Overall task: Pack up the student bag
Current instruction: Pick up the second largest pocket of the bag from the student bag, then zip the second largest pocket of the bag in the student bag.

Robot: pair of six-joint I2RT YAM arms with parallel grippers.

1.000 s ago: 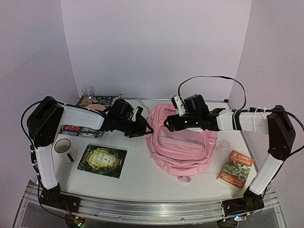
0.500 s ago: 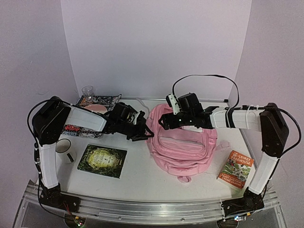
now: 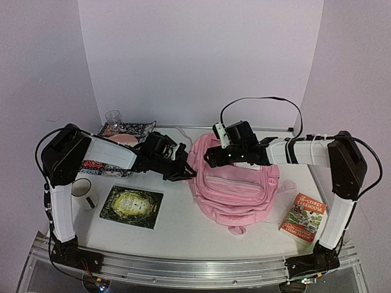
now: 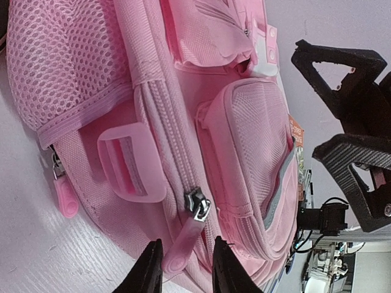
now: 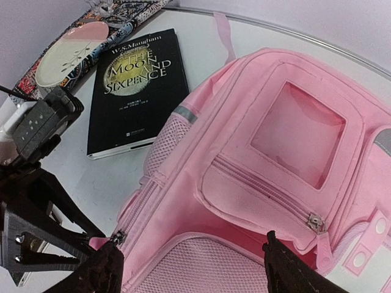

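Observation:
The student bag (image 3: 235, 183) is a pale-pink backpack lying flat at the table's middle, pockets up. My left gripper (image 3: 186, 173) is at its left side. In the left wrist view the left gripper (image 4: 186, 245) has its jaws narrowly apart on either side of a pink zipper pull (image 4: 181, 247) that hangs from a metal slider (image 4: 197, 204) on the bag (image 4: 244, 122). A small gap still shows beside the pull. My right gripper (image 3: 211, 157) hovers over the bag's far left top. It stands wide open (image 5: 192, 265) above the pink fabric (image 5: 244, 183), holding nothing.
A dark book (image 3: 131, 206) (image 5: 137, 85) lies left of the bag. An orange book (image 3: 303, 218) is at the front right. A white mug (image 3: 82, 190), a glass (image 3: 113, 117) and a patterned cloth with a pink plate (image 3: 125, 129) fill the left side.
The left gripper's jaws have narrowed around the zipper pull at the bag's left side. The right arm has reached further left over the bag, its jaws unchanged.

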